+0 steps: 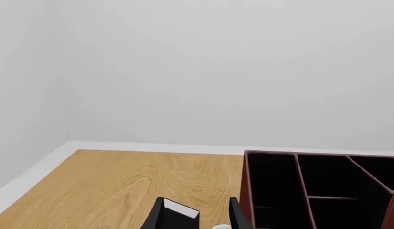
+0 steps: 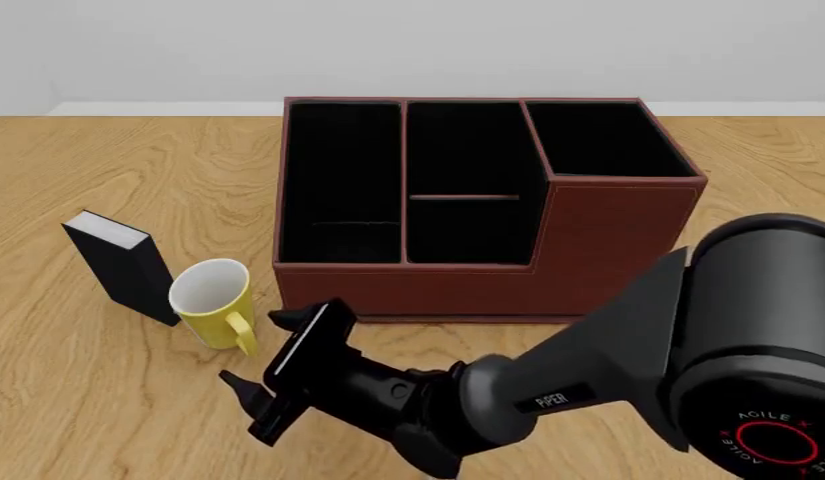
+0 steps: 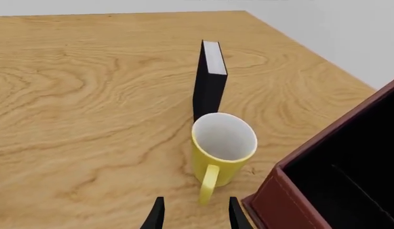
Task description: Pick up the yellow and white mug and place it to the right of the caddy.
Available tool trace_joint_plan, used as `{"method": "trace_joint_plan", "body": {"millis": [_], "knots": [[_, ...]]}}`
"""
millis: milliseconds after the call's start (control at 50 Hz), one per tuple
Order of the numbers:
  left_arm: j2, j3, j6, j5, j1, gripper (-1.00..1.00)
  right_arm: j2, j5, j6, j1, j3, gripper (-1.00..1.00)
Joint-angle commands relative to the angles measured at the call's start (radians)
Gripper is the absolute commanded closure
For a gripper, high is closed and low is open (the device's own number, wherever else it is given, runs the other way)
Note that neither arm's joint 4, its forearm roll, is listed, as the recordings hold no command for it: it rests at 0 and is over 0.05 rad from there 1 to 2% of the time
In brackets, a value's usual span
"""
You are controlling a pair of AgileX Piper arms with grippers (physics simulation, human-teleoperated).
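The yellow and white mug (image 2: 212, 302) stands upright on the table, just left of the caddy's front left corner, its handle towards the arms. The reddish-brown caddy (image 2: 479, 272) stands at the table's middle. My right gripper (image 2: 268, 352) is open, low over the table, close in front of the mug's handle, not touching it. In the right wrist view the mug (image 3: 223, 145) is just ahead of the open right gripper (image 3: 195, 217), beside the caddy's corner (image 3: 299, 195). My left gripper (image 1: 197, 220) is open and empty; the caddy (image 1: 318, 191) shows beyond it.
A small black book-like box with a white edge (image 2: 119, 262) stands upright just left of and behind the mug; it also shows in the right wrist view (image 3: 208, 88) and the left wrist view (image 1: 177, 213). A white wall bounds the table's far edge (image 2: 159, 108).
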Motion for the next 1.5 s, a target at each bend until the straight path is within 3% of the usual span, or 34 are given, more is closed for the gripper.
{"method": "trace_joint_plan", "body": {"millis": [20, 1500], "knots": [[0.0, 0.01, 0.002, -0.007, -0.002, -1.0, 0.007, 0.013, -0.002, -0.007, -0.023, -1.0], [0.0, 0.055, -0.008, -0.04, -0.02, -1.0, 0.146, 0.088, -0.023, -0.019, -0.193, -1.0]]}}
